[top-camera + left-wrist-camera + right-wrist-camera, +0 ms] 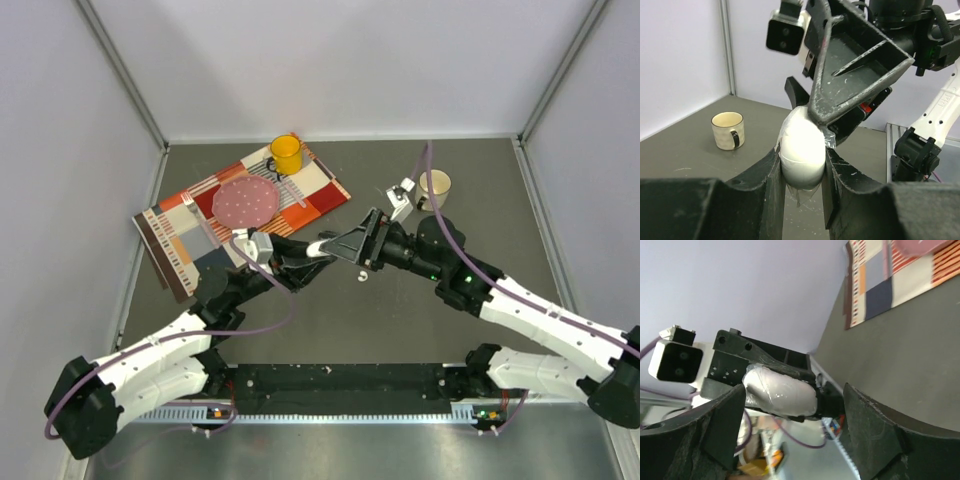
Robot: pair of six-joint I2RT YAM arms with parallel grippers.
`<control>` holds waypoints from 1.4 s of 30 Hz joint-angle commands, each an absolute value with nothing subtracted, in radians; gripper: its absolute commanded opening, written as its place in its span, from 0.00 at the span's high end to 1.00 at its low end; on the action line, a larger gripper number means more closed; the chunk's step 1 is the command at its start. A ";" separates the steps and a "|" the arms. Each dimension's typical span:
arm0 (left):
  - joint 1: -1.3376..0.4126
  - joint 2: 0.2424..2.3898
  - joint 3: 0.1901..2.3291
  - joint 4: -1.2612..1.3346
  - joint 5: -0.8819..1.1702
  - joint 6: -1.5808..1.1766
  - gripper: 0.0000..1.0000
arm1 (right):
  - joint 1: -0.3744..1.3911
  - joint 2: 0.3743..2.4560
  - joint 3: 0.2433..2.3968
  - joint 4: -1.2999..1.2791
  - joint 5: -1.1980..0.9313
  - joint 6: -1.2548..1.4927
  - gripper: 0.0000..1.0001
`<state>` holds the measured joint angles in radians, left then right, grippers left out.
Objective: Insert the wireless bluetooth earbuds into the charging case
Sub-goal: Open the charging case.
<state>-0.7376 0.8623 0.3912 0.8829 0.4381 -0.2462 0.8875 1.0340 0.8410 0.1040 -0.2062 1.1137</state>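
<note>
A white oval charging case (pixel 801 150), closed and wrapped in clear film, is clamped between the black fingers of my left gripper (pixel 802 161) above the table's middle (pixel 318 250). My right gripper (pixel 792 392) faces it with jaws wide open, straddling the case (pixel 782 390). One of its fingers (pixel 840 95) rests against the top end of the case; the other finger (pixel 867 432) stands well apart from it. A tiny white piece, perhaps an earbud (pixel 362 277), lies on the dark table just below the two grippers. Other earbuds are out of view.
A cream mug (pixel 435 185) stands at the back right, also in the left wrist view (pixel 728 131). At the back left, a checked placemat (pixel 185 245) carries a pink plate (pixel 247 201) and a yellow mug (pixel 286 153). Grey walls enclose the table.
</note>
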 commanded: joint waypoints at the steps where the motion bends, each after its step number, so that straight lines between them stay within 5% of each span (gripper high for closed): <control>1: -0.720 0.854 0.381 0.995 0.448 -0.301 1.00 | 0.885 0.937 0.920 0.003 -0.078 0.856 0.21; 10: -0.704 0.911 0.271 1.344 0.446 -0.356 1.00 | 0.887 0.913 0.998 -0.118 -0.182 0.453 0.20; 23: -0.704 0.933 0.305 1.333 0.518 -0.368 1.00 | 0.900 1.029 1.074 -0.147 -0.259 0.405 0.22; 42: -0.704 0.862 0.296 1.270 0.693 -0.348 1.00 | 0.888 1.052 1.075 -0.091 -0.063 0.505 0.16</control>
